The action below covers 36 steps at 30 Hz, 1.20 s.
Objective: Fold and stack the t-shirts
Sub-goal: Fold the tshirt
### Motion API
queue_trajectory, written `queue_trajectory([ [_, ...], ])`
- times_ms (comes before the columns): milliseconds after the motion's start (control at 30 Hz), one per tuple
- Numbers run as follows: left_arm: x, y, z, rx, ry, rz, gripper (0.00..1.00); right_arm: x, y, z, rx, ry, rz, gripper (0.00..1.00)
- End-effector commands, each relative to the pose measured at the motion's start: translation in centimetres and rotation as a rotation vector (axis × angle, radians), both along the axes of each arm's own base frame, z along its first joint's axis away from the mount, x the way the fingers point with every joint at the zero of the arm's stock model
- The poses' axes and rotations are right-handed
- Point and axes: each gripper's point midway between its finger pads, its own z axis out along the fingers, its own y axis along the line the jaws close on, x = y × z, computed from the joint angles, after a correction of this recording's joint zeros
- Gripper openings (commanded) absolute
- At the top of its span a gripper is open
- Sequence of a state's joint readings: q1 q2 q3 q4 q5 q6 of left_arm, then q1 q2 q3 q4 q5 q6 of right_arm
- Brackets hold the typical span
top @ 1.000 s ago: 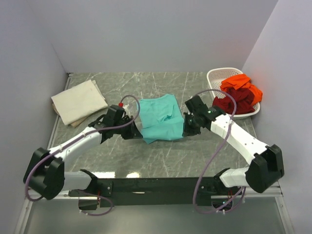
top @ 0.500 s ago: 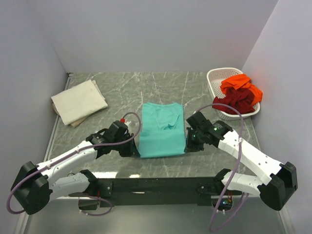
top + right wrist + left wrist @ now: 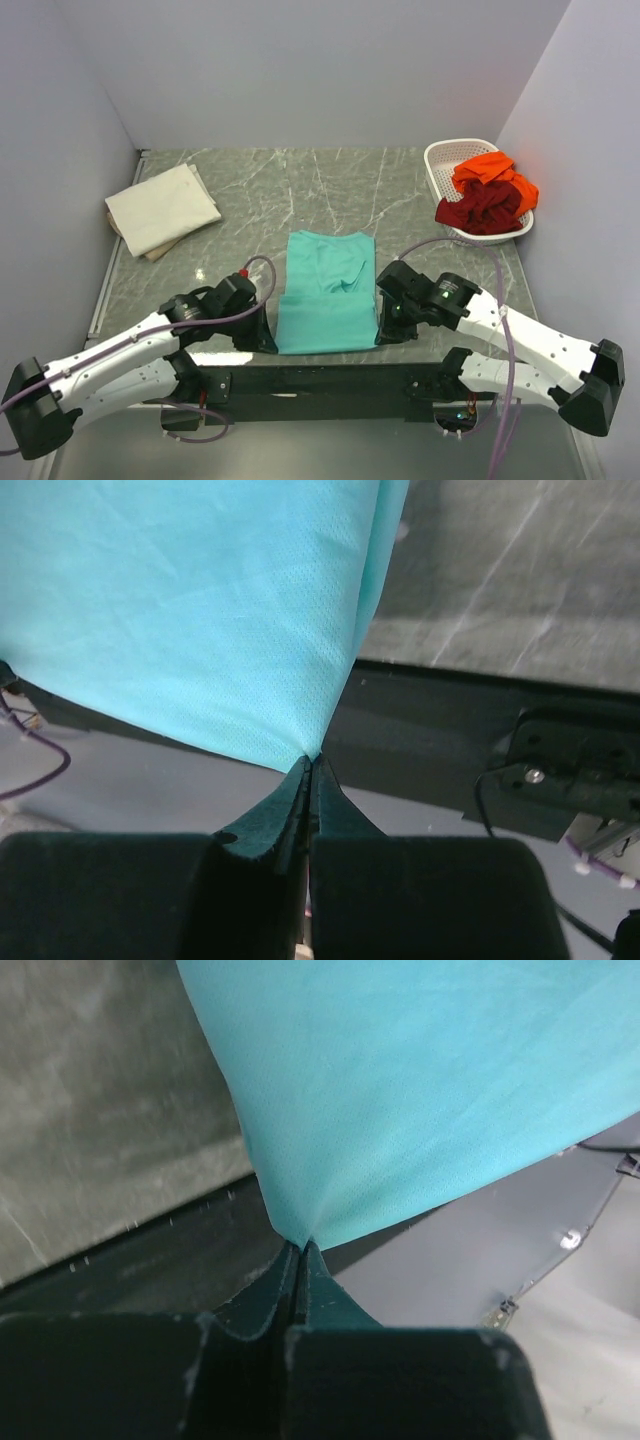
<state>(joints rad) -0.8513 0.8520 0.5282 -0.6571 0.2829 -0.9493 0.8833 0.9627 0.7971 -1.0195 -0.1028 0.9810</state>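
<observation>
1. Far out beyond the left gripper (image 3: 260,334), the cream t-shirt (image 3: 160,207) lies folded; it is well apart from the work.
2. Pinched tight at the left gripper's tips is the near-left corner of the teal t-shirt (image 3: 328,295); the cloth fans away from them.
3. Between the grippers, the shirt has been dragged back toward the arm bases and drawn from rumpled to flat; it looks ready for a fold.
4. Clamped in the right gripper (image 3: 384,325) is the near-right corner.
5. Well beyond it, the orange t-shirt (image 3: 490,168) and dark red t-shirt (image 3: 480,207) wait in the basket (image 3: 438,156).

The teal t-shirt (image 3: 327,300) is matt fine-knit cloth; the table (image 3: 300,180) looks like polished grey marble.
</observation>
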Motion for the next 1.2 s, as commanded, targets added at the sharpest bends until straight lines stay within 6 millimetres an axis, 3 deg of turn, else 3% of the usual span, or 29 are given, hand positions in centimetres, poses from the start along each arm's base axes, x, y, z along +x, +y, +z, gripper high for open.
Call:
queue_trajectory([
  [0,-0.6,0.4,2.7,-0.019,0.007,0.046,0.0,-1.3,-0.5,1.5,-0.003,0.011,-0.058,0.0],
  [200,-1.5,1.1,5.3,-0.043,0.01,0.078,0.0,-3.0,-0.1,3.7,0.027,0.017,-0.084,0.0],
  [367,-1.1,1.5,7.2,-0.054,-0.019,0.109,0.01,-2.6,-0.4,6.7,0.058,-0.025,-0.142,0.0],
  [667,0.8,0.7,9.6,-0.048,-0.091,0.115,0.0,-1.4,-1.1,7.6,0.048,-0.088,-0.205,0.0],
  [1167,2.9,-1.2,9.5,-0.035,-0.146,0.082,0.0,2.6,-1.8,9.4,0.027,-0.216,-0.287,0.0],
])
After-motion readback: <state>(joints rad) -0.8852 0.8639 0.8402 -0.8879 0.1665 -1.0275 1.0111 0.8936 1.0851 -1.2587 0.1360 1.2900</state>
